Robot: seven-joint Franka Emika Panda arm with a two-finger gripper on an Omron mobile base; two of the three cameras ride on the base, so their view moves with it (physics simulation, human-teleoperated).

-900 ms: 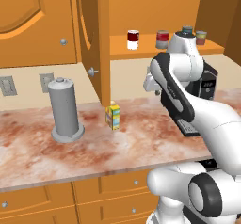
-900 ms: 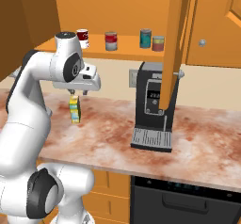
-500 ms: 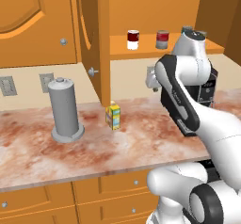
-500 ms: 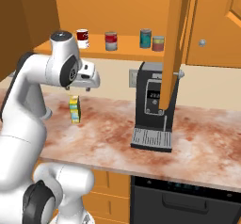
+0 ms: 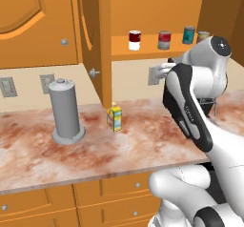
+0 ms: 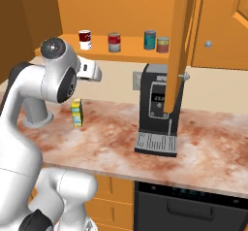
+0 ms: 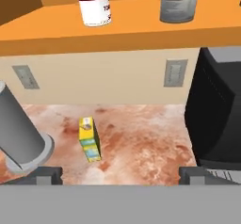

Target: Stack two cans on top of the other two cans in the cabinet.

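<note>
Four cans (image 5: 135, 40) stand unstacked on the cabinet (image 5: 143, 49) shelf, above and beyond the wide-spread, empty jaws.

A reddish marbled worktop (image 5: 95, 149) runs along a cream wall (image 5: 28, 85) with grey outlets (image 5: 46, 82). Orange drawer fronts (image 5: 109, 190) sit beneath it, and a dark oven front (image 6: 193, 208) is set under the worktop farther along.
</note>
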